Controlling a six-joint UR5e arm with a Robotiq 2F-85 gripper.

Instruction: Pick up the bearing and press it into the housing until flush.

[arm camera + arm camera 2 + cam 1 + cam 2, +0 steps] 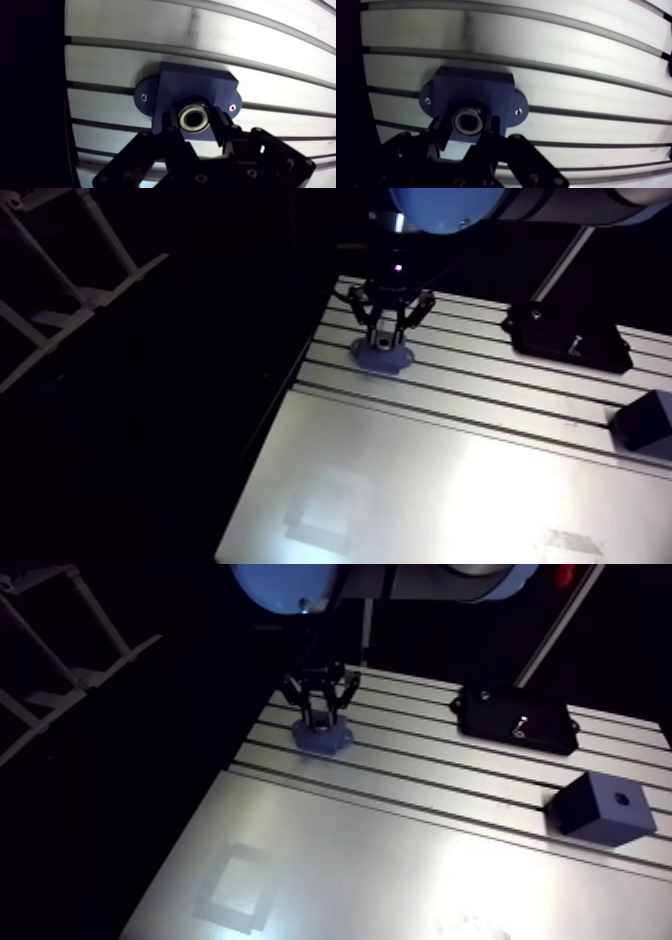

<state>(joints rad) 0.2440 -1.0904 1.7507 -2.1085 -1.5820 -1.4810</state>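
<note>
Slotted aluminium worktop (420,488), with the parts in descending order of size. A flat black case (515,721) lies at the far side, and a dark blue block (600,809) with a hole in its top stands nearer. Both are well apart from the work. The housing (200,85), a dark blue body on a flange with a screw in each ear, sits near the worktop's edge, across the slots.

The claw (196,121) stands directly above the housing. Its fingers (222,127) are set narrow, one to each side of the bearing (194,116), which they appear to grip by its outer ring. The bearing, a small bright metal ring, lies at the mouth of the housing's bore. Whether it is partly seated or merely resting there cannot be told.

Handling, by judgement: the bearing is rigid, smooth and light for its material, so it is apt to slip or cock if held off-centre. It is best held on opposite points of the outer ring, with the axis kept square to the bore. The pressing force should go evenly onto the ring face, since a tilted start may jam it short of flush.
</note>
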